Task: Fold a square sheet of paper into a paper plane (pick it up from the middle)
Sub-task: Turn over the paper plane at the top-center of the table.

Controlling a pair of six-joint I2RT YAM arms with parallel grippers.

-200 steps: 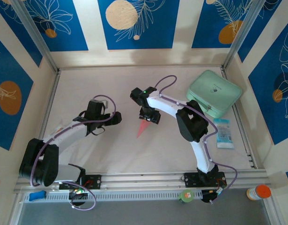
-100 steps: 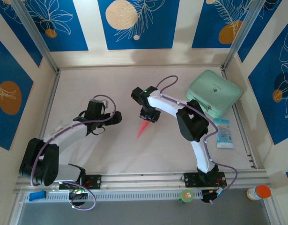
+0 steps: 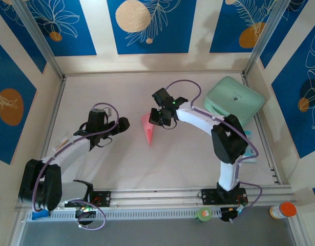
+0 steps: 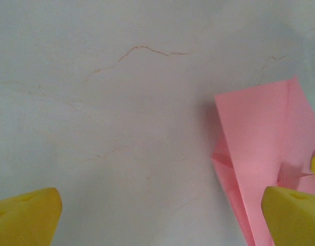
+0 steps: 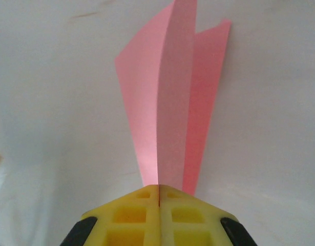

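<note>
Your right pincer pinches the salmon-pink creased paper dart, which fans out ahead of its tips. Your left pincer stands spread, the dart beside one finger. Probably final creasing: next, hold steady while the left presses a wing.
</note>
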